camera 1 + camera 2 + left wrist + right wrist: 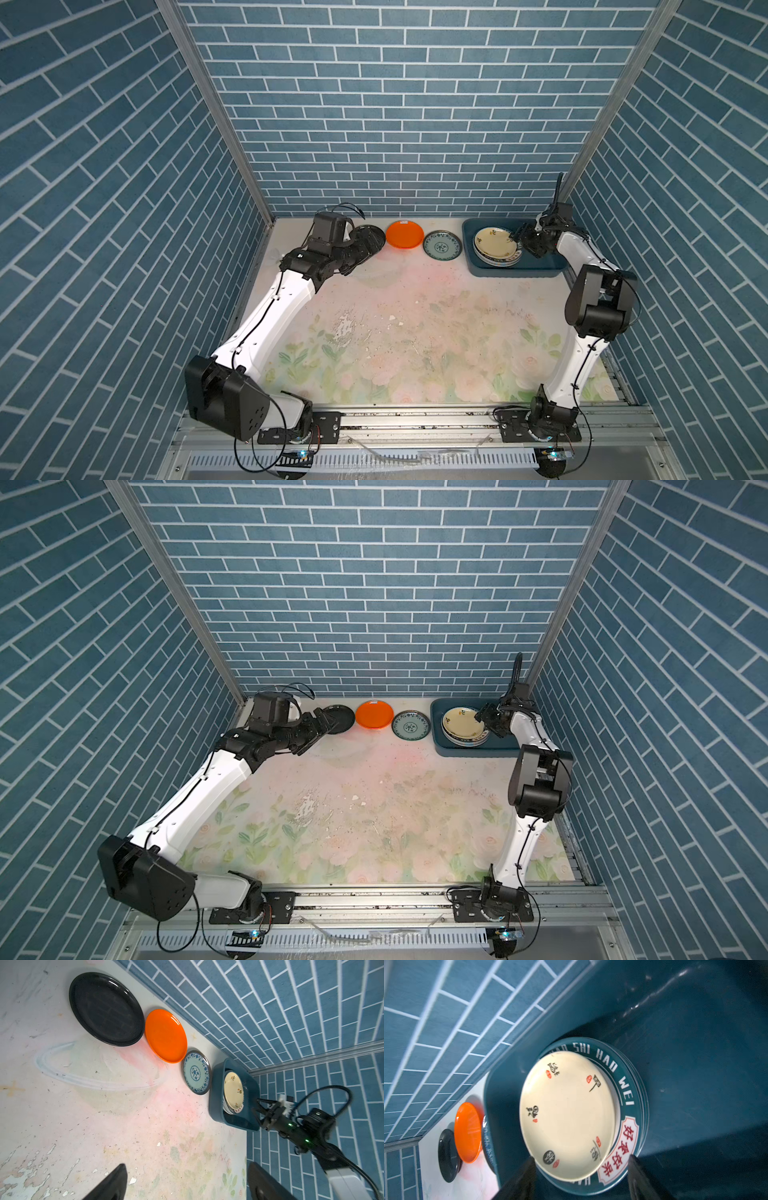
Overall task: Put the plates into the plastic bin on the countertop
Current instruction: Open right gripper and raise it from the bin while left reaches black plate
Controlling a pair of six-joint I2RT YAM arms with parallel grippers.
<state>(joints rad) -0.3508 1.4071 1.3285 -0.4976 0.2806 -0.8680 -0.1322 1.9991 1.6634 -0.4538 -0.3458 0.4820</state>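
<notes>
The dark blue plastic bin (515, 271) (478, 752) stands at the back right of the countertop (415, 324). In it lies a stack of plates, a cream-yellow plate (494, 243) (566, 1118) on top of lettered-rim plates (625, 1093). My right gripper (517, 235) (581, 1158) hovers open at the stack's edge, holding nothing. A black plate (372, 237) (106, 1008), an orange plate (404, 235) (165, 1035) and a teal-patterned plate (442, 246) (196, 1073) lie in a row along the back wall. My left gripper (330, 725) (187, 1167) is open and empty high above the countertop.
Blue tiled walls close in the back and both sides. The bin's right half (695, 1084) holds no plates. The countertop's printed surface is scuffed and peeling near the middle (345, 328). A metal rail (415, 419) runs along the front edge.
</notes>
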